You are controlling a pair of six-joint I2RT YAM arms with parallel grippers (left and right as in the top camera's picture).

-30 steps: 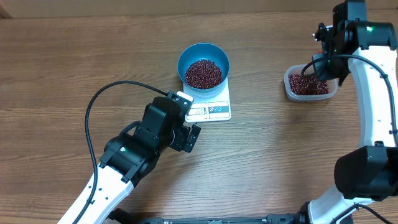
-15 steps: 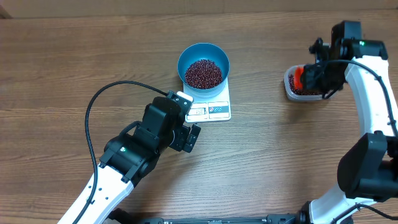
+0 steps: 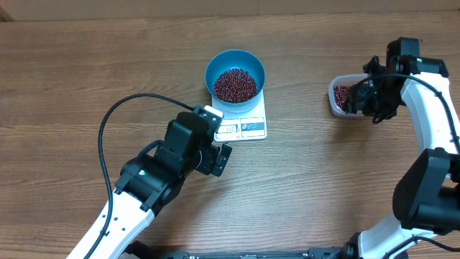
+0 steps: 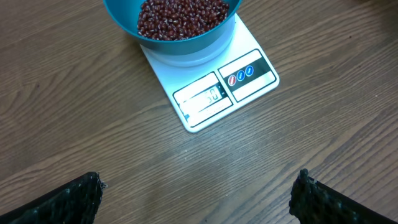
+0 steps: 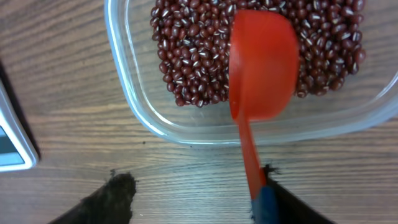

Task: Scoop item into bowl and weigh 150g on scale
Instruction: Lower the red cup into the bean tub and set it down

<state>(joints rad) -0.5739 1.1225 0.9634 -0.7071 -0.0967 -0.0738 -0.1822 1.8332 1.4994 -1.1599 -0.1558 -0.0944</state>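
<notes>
The left gripper [image 4: 198, 183] hangs with its jaws spread wide and nothing between them, only bare table [image 4: 124, 149] below the gap. Just ahead of the jaws lies the scale [image 4: 186, 73], its display and blue-marked buttons on the edge nearest the fingers. Farther ahead the bowl [image 4: 186, 46] stands on the scale's far half, holding a heap of beans [image 4: 180, 15].

The right gripper [image 5: 194, 179] also has its jaws parted. The thin handle of a red scoop [image 5: 261, 62] runs down beside one finger and seems to touch it, with a wide gap to the other finger. Just ahead of the jaws sits a clear tub [image 5: 127, 93]. The scoop's cup lies on the tub beans [image 5: 186, 56] inside it, ahead of that same finger.
</notes>
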